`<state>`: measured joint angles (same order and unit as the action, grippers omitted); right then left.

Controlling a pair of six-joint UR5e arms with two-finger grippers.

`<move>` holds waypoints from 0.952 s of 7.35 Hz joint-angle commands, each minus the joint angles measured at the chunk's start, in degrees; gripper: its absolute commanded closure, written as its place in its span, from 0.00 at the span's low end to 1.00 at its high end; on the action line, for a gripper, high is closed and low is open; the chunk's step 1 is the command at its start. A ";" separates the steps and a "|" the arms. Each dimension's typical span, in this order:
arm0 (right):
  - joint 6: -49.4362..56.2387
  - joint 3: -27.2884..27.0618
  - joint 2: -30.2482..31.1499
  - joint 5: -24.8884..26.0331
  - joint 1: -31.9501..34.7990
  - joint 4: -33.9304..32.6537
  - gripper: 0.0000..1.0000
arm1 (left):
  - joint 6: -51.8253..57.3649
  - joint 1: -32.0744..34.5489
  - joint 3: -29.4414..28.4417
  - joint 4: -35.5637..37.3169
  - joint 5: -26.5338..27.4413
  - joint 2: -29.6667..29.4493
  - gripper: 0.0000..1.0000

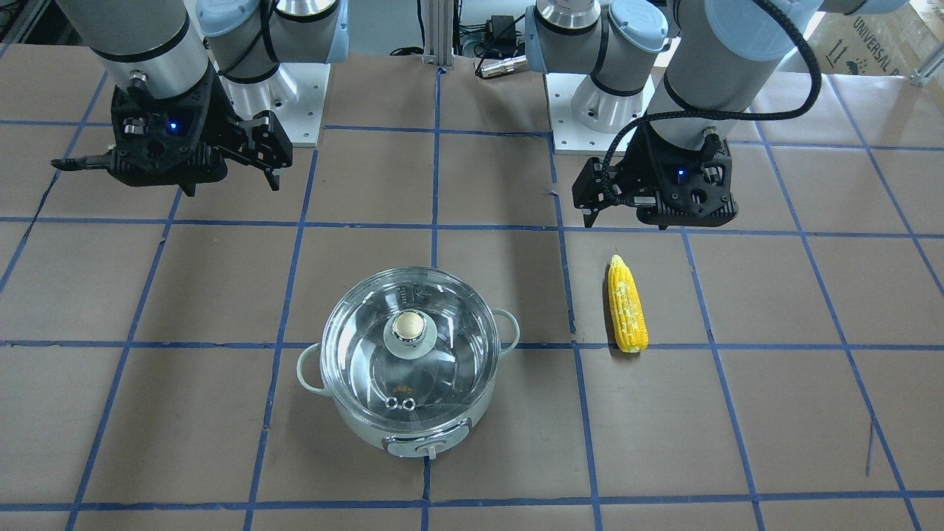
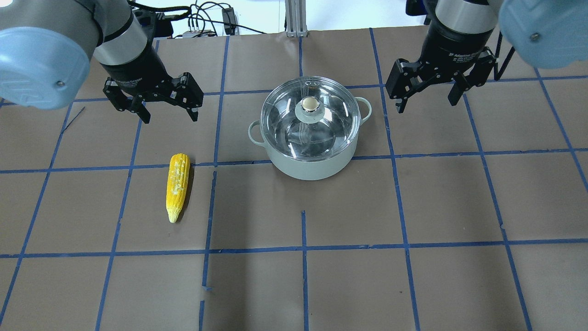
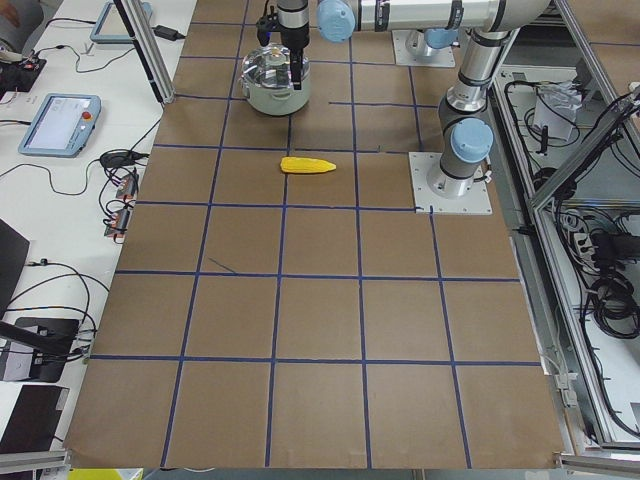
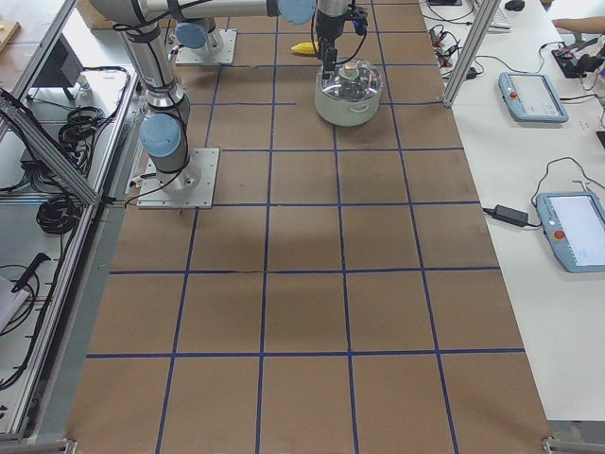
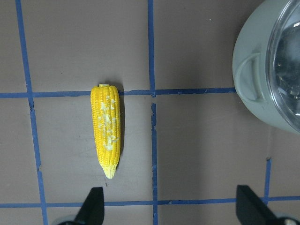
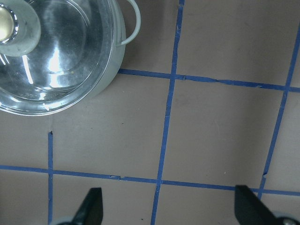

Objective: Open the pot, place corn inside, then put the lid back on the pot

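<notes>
The pale mint pot [image 2: 312,163] stands at the table's middle with the clear glass lid [image 2: 321,133] closed on it, cream knob [image 2: 311,103] on top. The yellow corn [image 2: 178,186] lies flat on the table to the pot's left, pointed end toward the robot. My left gripper [image 2: 169,117] hangs open and empty above the table, near the corn. My right gripper [image 2: 426,105] hangs open and empty to the right of the pot. The left wrist view shows the corn [image 5: 107,129] and the pot's handle side [image 5: 251,82]. The right wrist view shows the lid [image 6: 61,61].
The table is brown paper with a blue tape grid [image 2: 303,248]. The arm bases [image 1: 590,110] stand at the robot's side of the table. Tablets and cables lie on side benches [image 4: 553,95] off the table.
</notes>
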<state>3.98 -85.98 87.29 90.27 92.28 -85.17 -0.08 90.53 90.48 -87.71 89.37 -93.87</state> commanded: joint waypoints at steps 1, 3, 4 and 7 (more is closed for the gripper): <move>-5.68 0.20 0.16 0.95 -0.35 -0.35 0.01 | 0.00 0.00 -0.13 0.00 0.01 -0.43 0.00; -6.00 0.73 -0.10 0.52 -0.09 -1.14 0.01 | 1.05 -0.78 0.31 -0.09 0.27 0.09 0.00; -6.44 0.46 -0.36 -0.18 0.00 -2.36 0.01 | 3.05 -1.49 0.48 -0.09 0.45 -0.52 0.00; -6.88 2.13 -2.37 -0.44 0.79 -6.15 0.01 | 10.01 -7.37 4.25 3.68 -0.08 -2.28 0.00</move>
<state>-2.64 -84.50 86.32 90.06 92.62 -90.31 8.39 85.45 93.01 -85.85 89.54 -95.56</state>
